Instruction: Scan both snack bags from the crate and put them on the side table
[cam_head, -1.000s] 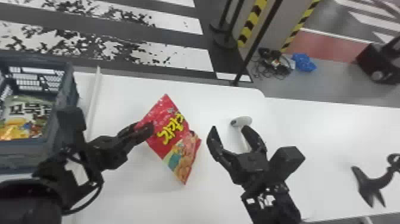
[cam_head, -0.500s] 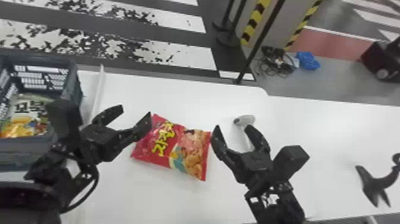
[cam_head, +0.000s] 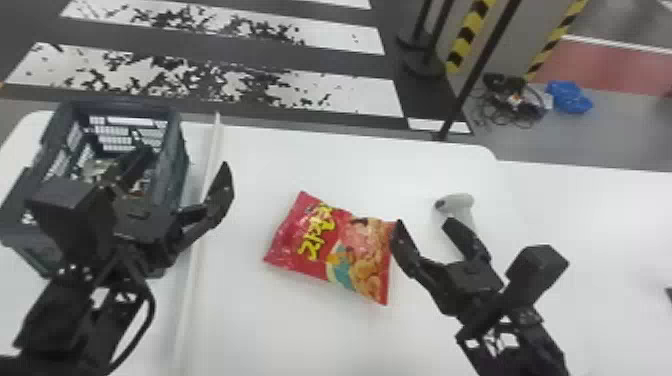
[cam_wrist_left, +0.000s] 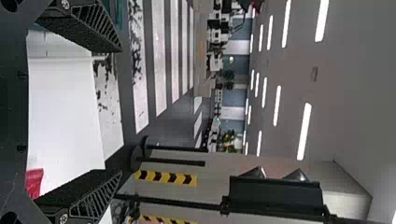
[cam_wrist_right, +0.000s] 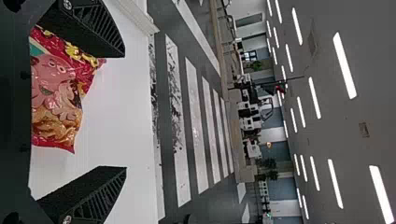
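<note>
Left gripper (cam_head: 187, 160) spread wide by the crate (cam_head: 172, 150), and the red bag (cam_head: 325, 245) lies flat beside my open right gripper (cam_head: 423, 221), presumably ready for scanning!

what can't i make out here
Head view: snack bag in the crate, mostly behind the left gripper.
Head view: lower end of the scanner, behind the right gripper.
Head view: dark thing, cut by right edge.
Left wrist view: red bag, largely behind the left gripper.

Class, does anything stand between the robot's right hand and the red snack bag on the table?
Nothing visible does: the right hand is open beside the red snack bag, and the scanner sits beyond that hand.
</note>
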